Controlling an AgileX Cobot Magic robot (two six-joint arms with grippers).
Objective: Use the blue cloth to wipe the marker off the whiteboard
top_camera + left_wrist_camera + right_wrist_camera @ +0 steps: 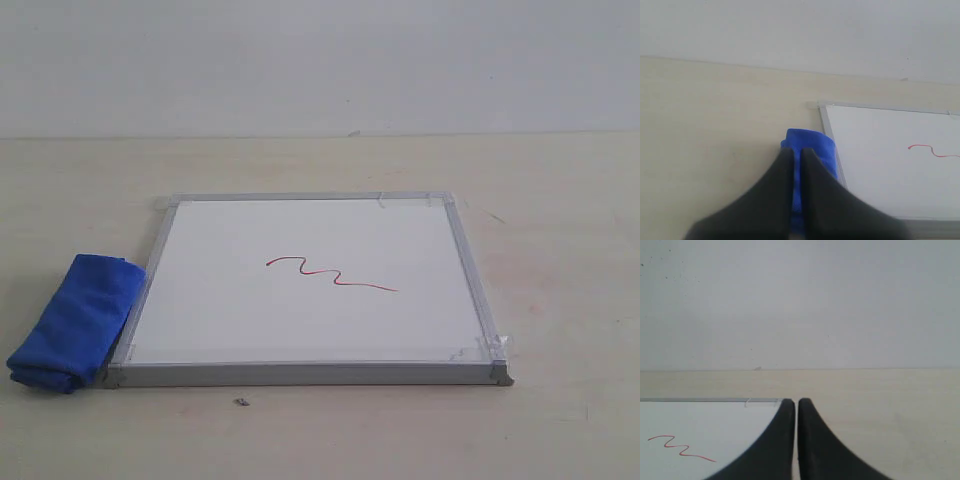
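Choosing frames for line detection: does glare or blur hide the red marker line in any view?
Exterior view: soft even light, no glare on the whiteboard, marker clear. Left wrist view: marker legible; the left gripper is a dark, soft-edged silhouette. Right wrist view: marker thin but visible; the right gripper dark and blurred.

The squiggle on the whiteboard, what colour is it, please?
The squiggle is red, clearest in the exterior view.

Whiteboard (230,320) lying flat, red marker (331,274) squiggle mid-board, folded blue cloth (77,320) touching its left frame
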